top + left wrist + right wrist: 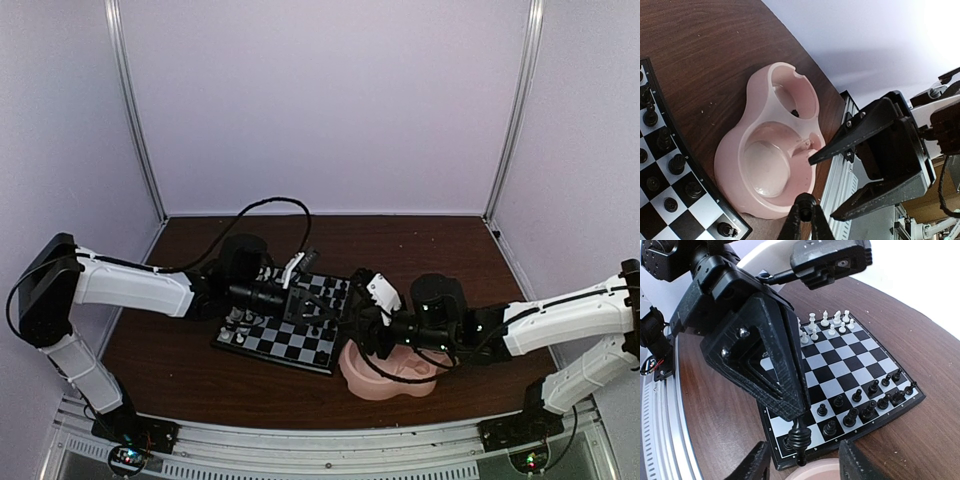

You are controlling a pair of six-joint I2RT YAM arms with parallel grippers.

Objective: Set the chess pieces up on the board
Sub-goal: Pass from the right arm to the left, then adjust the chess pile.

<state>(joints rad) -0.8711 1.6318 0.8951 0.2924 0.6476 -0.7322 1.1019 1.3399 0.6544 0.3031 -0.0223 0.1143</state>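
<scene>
Counting loads, what do the two grippers carry?
One black chessman [800,440], pinched in the left gripper [799,422] at the board [840,360] edge beside the pink dish [735,165]; the right gripper [807,462] gapes, empty.
And standing?
Roughly twelve black chessmen [867,410], nine white chessmen [831,330] visible.

The left arm [130,285] reaches from the left edge toward the top view's centre, the left gripper [799,417] pinched shut on a black chess piece [800,441], while the right arm [560,315] stretches in from the right edge, the right gripper [822,189] facing it just right of centre, fingers parted and empty.
</scene>
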